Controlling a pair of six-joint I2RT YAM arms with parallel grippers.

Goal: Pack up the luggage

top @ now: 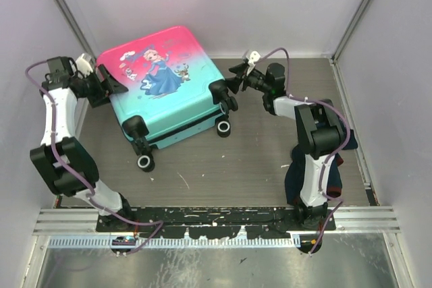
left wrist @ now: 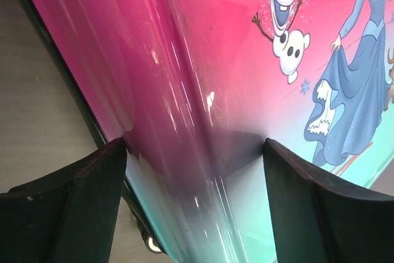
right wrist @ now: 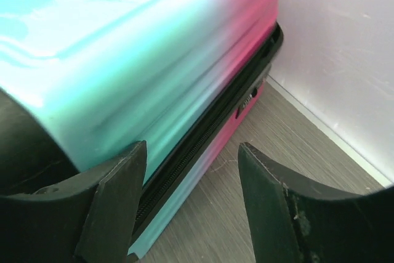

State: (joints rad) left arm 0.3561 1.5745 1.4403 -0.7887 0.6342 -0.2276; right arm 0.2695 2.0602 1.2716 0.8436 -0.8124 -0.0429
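Observation:
The luggage (top: 165, 89) lies flat and closed at the back left of the table, its pink-to-turquoise princess shell facing up and its black wheels toward the front. My left gripper (top: 111, 89) is open at its left edge, its fingers straddling the shell's rounded side (left wrist: 234, 78) without gripping. My right gripper (top: 233, 79) is open at the right side by a back wheel. One finger is against the turquoise shell (right wrist: 135, 60) beside the black zipper seam, and the other is over bare table.
A dark navy cloth heap (top: 291, 180) lies around the right arm's base. White walls (top: 270, 5) close in the back and both sides. The suitcase wheels (top: 145, 162) stick out toward the grey table's middle (top: 223, 166).

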